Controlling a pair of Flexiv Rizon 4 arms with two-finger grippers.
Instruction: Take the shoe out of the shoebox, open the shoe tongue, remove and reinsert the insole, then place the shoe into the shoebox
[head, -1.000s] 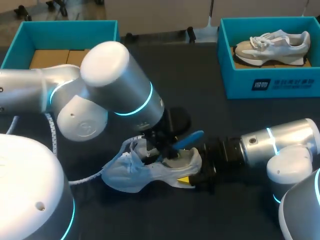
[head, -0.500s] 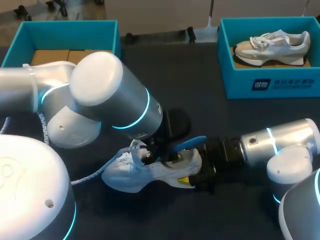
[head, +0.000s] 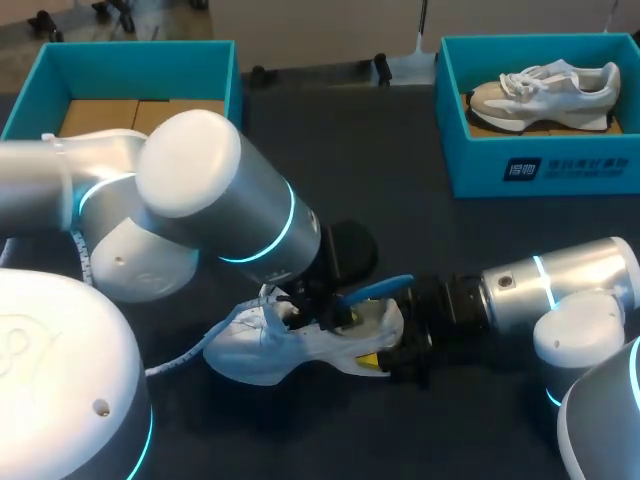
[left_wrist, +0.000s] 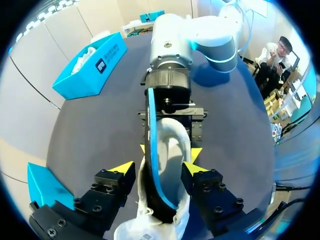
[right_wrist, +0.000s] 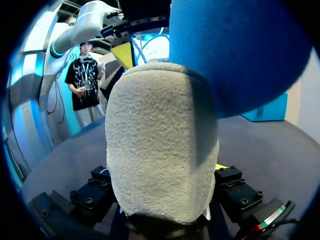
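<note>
Where the tabletop (head: 390, 160) begins at far left sits an open teal shoebox (head: 140, 50) with cardboard inside. Next, the shoe (head: 265, 350) lies on the tabletop near the front middle, long axis left-right, toe left, heel right. My left pincer (head: 322, 305) hangs over its collar with its fingers spread to either side. My left arm hides part of the upper. The blue insole (head: 378, 289) sticks out at the heel end, slanting toward my right arm. My right pincer (head: 385, 352) pinches the heel. Far right, well apart, a second shoebox (head: 540, 165) holds another shoe (head: 545, 92).
</note>
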